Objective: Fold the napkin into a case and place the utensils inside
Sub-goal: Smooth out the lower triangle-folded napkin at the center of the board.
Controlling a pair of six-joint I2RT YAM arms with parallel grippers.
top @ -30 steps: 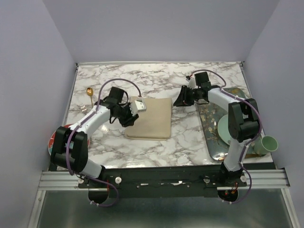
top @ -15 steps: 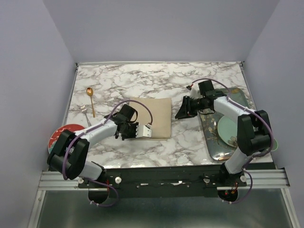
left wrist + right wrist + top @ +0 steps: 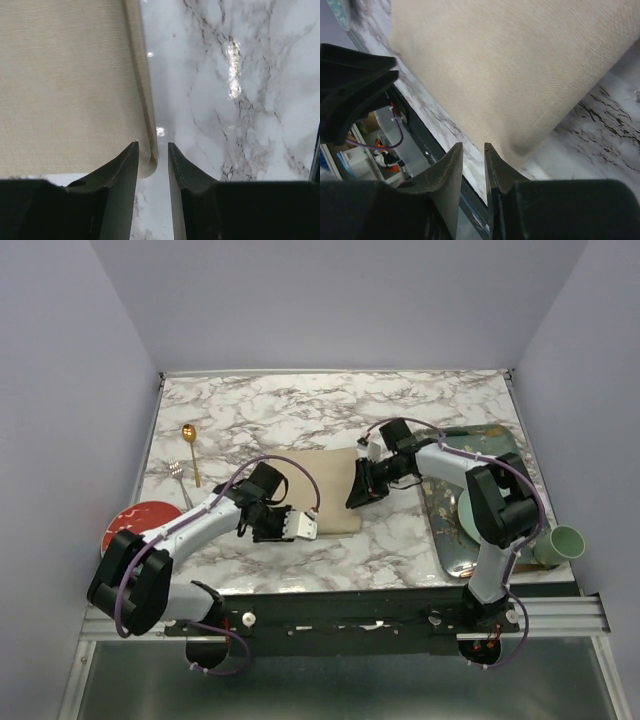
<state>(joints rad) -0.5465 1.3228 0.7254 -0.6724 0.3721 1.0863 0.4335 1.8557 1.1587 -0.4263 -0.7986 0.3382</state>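
Observation:
The beige napkin (image 3: pixel 325 488) lies folded flat on the marble in the middle of the table. My left gripper (image 3: pixel 305 528) is low at its near edge. In the left wrist view the left gripper (image 3: pixel 153 144) is open, with a corner of the napkin (image 3: pixel 75 85) lying in the gap beside the left finger. My right gripper (image 3: pixel 354 500) is at the napkin's right edge. In its wrist view it (image 3: pixel 473 145) is narrowly open over bare marble, a napkin (image 3: pixel 510 70) corner just past the right finger. The gold spoon (image 3: pixel 189 440) and fork (image 3: pixel 178 472) lie far left.
A red plate (image 3: pixel 135 525) sits at the near left edge. On the right a patterned tray (image 3: pixel 445 530) holds a pale green plate (image 3: pixel 470 512), with a green cup (image 3: pixel 562 545) beside it. Purple walls close in three sides.
My left gripper has gone from the napkin's far left side to its near edge. My right gripper has come left and nearer, up to the napkin's right edge.

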